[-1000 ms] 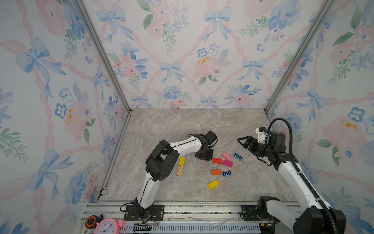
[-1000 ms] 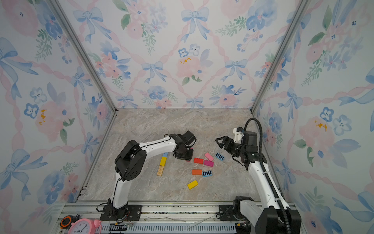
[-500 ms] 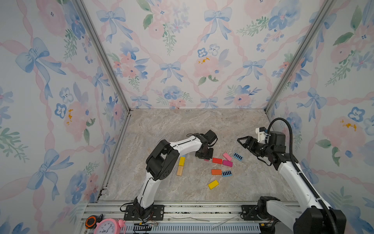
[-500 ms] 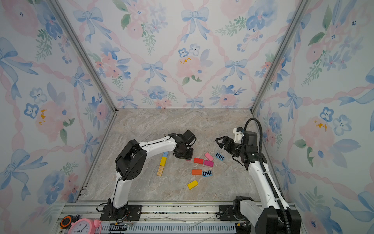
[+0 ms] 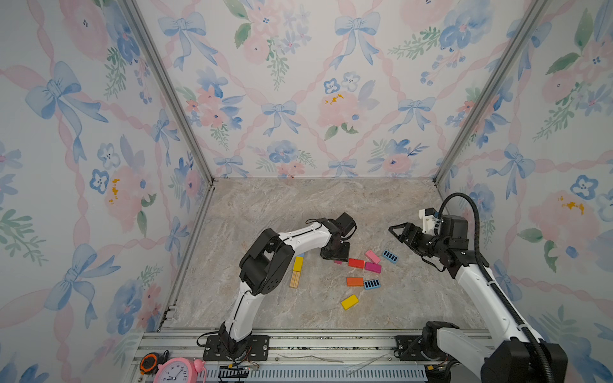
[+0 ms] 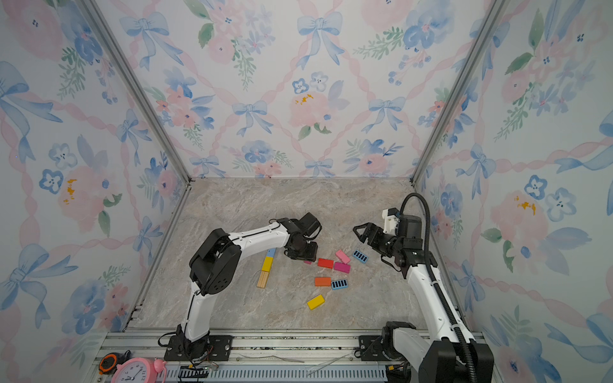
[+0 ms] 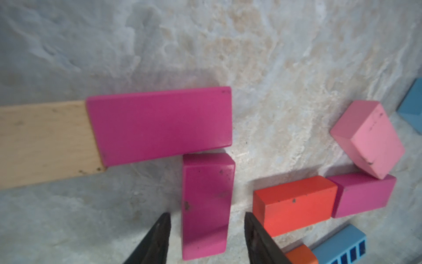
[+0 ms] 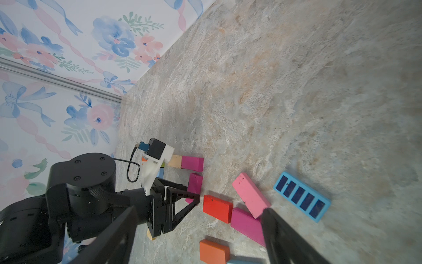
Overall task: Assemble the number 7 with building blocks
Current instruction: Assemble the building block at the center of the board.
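Note:
In the left wrist view a tan block [image 7: 45, 141] and a magenta block [image 7: 159, 125] lie end to end as a bar. A second magenta block [image 7: 206, 205] lies flat at a right angle under the bar's end. My left gripper [image 7: 207, 214] straddles this block, open, with a gap on each side. In both top views the left gripper [image 5: 335, 256] [image 6: 300, 254] hides most of these blocks. My right gripper [image 5: 396, 232] [image 8: 200, 209] hovers open and empty above the table's right side.
Loose blocks lie to the right of the left gripper: red [image 5: 356, 263], magenta [image 5: 373, 267], pink [image 5: 372, 256], striped blue [image 5: 390, 256], orange [image 5: 355, 281], another striped blue [image 5: 372, 284], yellow [image 5: 349, 301]. A yellow [image 5: 298, 264] and a lined wood block [image 5: 295, 279] lie beside the left forearm.
My left gripper has opened and let go of the second magenta block, which now lies on the table. Neither arm has visibly shifted.

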{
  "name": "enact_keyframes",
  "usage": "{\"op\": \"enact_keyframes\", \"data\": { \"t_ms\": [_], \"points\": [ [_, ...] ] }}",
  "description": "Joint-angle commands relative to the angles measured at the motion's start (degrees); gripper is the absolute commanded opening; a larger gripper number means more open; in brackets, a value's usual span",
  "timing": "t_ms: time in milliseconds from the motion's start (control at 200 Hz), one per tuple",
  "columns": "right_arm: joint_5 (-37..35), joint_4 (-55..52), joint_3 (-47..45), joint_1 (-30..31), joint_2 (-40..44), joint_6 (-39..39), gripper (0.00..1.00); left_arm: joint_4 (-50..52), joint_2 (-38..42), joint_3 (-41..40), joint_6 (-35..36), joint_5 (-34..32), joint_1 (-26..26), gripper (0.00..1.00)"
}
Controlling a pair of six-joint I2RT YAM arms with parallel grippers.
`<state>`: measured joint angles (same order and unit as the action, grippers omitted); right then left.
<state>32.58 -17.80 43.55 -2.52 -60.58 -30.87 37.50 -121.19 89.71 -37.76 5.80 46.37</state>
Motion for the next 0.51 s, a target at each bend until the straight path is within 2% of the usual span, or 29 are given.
{"op": "enact_keyframes", "data": {
  "t_ms": [0,500],
  "points": [
    [-0.48,-0.48,-0.75,0.55,0.79,0.89,0.87,2.23,-0.59,-0.48,-0.05,-0.7,0.06,0.56],
    [-1.63,-1.71,-0.62,0.63,0.76,1.54,0.87,2.04,0.24,0.51,0.66,1.31,1.0,0.56]
  ]
}}
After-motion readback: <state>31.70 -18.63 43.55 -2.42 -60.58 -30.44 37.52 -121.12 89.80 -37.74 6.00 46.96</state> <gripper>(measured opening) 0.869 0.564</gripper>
